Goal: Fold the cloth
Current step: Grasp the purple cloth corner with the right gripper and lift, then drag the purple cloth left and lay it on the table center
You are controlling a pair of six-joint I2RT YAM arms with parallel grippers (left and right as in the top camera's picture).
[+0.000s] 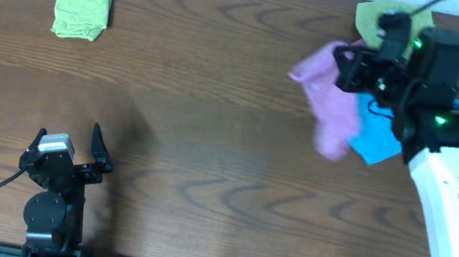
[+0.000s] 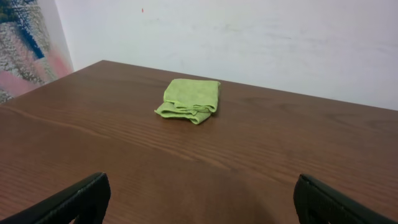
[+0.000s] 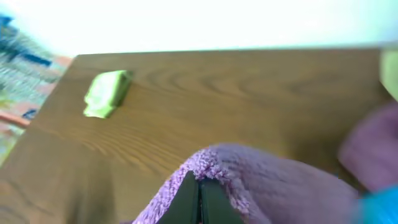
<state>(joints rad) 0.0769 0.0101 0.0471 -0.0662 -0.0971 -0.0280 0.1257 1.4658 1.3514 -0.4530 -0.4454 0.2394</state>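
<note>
The cloth (image 1: 332, 99) is a purple-magenta microfibre towel at the back right of the table, bunched and lifted at one edge. My right gripper (image 1: 352, 63) is shut on that raised edge. The right wrist view shows the closed fingertips (image 3: 199, 182) pinching a fold of the cloth (image 3: 280, 180), which drapes down to the right. My left gripper (image 1: 69, 139) stays near the front left edge, open and empty, far from the cloth. In the left wrist view its two fingers stand wide apart around bare table at the gripper (image 2: 200, 186).
A bright blue cloth (image 1: 376, 134) lies partly under the purple one and the right arm. A green cloth (image 1: 370, 17) peeks out behind the right gripper. A folded green cloth (image 1: 82, 7) (image 2: 189, 99) sits at the back left. More purple fabric (image 3: 367, 149) is blurred at the right.
</note>
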